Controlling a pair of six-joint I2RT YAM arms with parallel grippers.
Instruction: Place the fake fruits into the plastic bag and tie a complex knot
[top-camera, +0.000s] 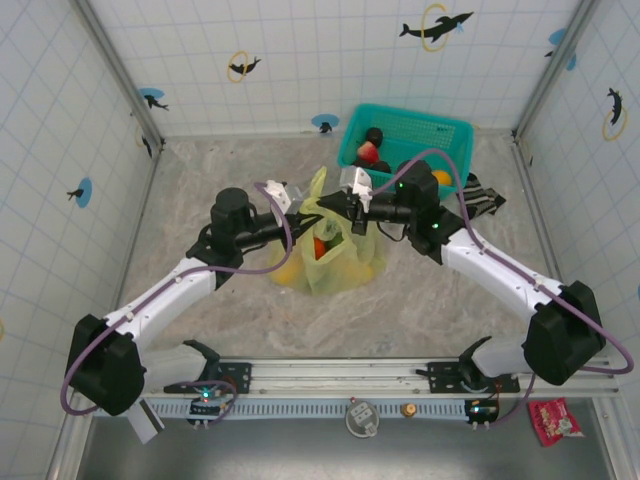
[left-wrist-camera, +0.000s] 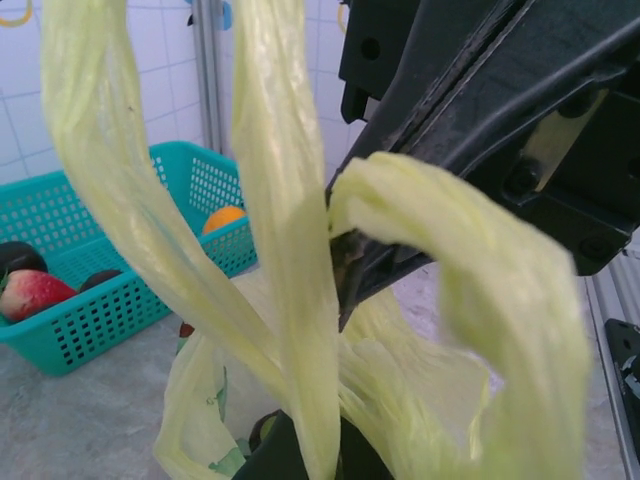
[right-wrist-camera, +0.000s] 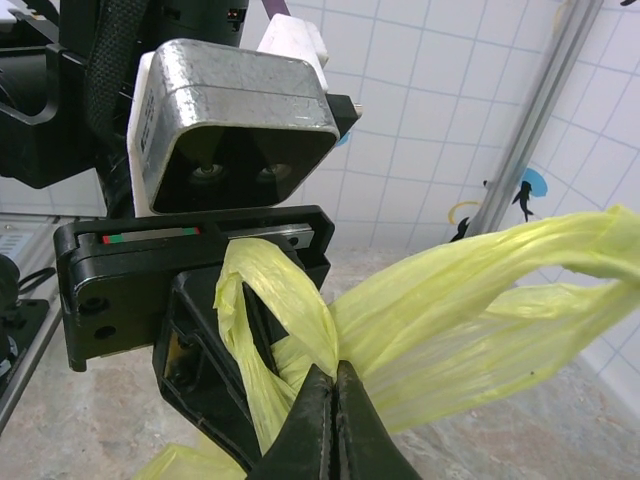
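Clamped shut on handles of the plastic bag (top-camera: 330, 262): left gripper (top-camera: 305, 207) and right gripper (right-wrist-camera: 335, 385), tip to tip above table middle. Inside bag, probably some fake fruits (top-camera: 320, 247); others in teal basket (top-camera: 440, 135).

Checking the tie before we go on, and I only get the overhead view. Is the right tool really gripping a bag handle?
Observer: Yes. Its wrist view shows the right tool shut on a flattened bag handle.
Operator: And the other one?
Observer: Shut too. In its wrist view the left tool pinches handle strands, two of them running up from it.
Operator: Any knot yet?
Observer: No tight knot shows up close; the handle strands between the tools look loose.
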